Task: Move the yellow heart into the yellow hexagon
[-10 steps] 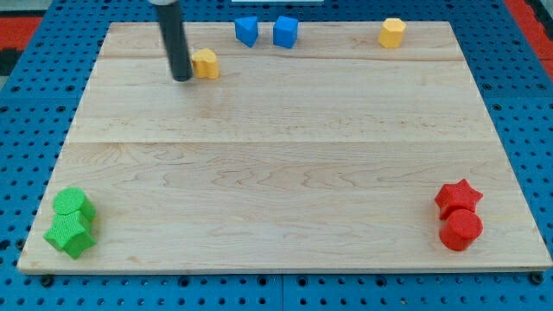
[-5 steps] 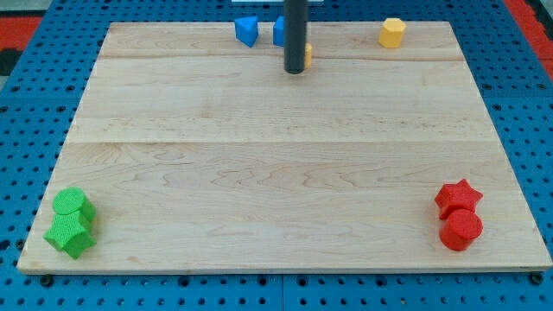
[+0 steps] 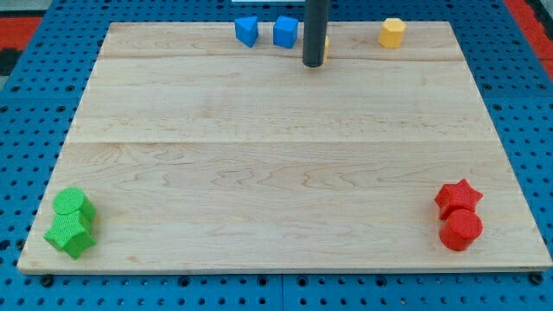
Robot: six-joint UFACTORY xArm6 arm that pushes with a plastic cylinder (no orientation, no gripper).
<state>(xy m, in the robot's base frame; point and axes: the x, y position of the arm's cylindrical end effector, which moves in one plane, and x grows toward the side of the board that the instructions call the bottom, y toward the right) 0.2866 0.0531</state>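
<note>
Dark rod stands upright at far centre, my tip point(image 3: 313, 64) hiding most of yellow heart point(image 3: 326, 43); no pincer fitted. Yellow hexagon point(image 3: 392, 33) sits right, apart.

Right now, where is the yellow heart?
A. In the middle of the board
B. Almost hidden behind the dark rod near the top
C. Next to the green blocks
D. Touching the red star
B: only a yellow sliver of the yellow heart peeks out beside my tip, left of the yellow hexagon.
</note>
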